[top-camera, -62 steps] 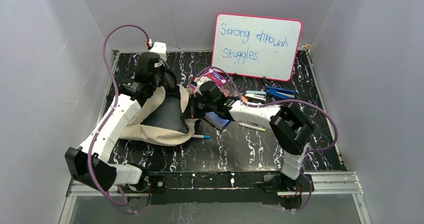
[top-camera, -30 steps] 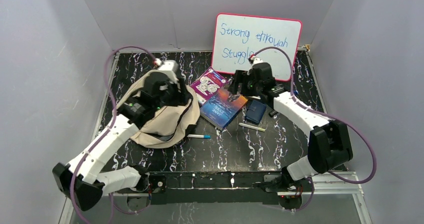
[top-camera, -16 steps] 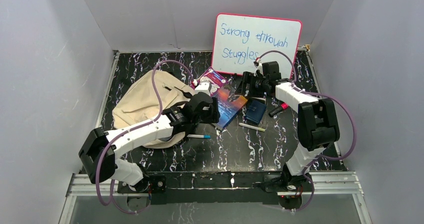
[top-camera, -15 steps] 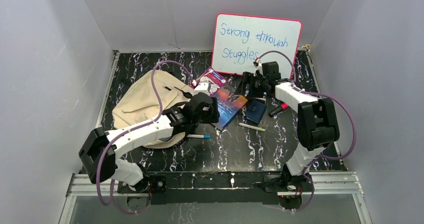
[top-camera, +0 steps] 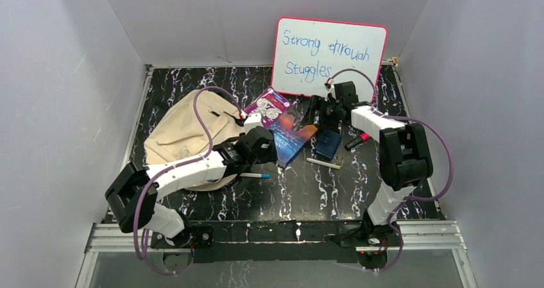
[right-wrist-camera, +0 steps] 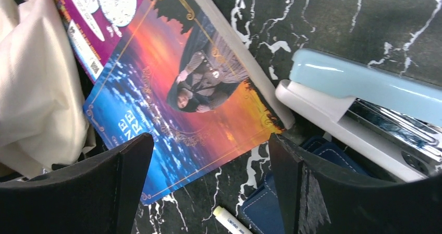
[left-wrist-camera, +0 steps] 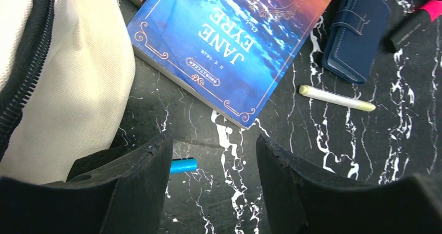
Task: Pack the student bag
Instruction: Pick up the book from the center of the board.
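Black fingers of the left gripper [left-wrist-camera: 213,148] stand apart with nothing between them, low over the black marbled table [left-wrist-camera: 292,192]. A blue-capped pen [left-wrist-camera: 182,165] shows just beside one finger. Just beyond lies the Jane Eyre book [left-wrist-camera: 229,41], face up, with a navy wallet [left-wrist-camera: 357,33], a pale yellow highlighter [left-wrist-camera: 336,98] and a pink marker [left-wrist-camera: 417,23] on its far side. The student bag [top-camera: 183,134], cream canvas, lies on the left half of the table, its zipped edge near the book's corner. The right gripper [right-wrist-camera: 208,145] is spread wide and empty above the same book, next to a light-blue stapler [right-wrist-camera: 359,88]. A purple book [right-wrist-camera: 88,20] lies between the Jane Eyre and the bag.
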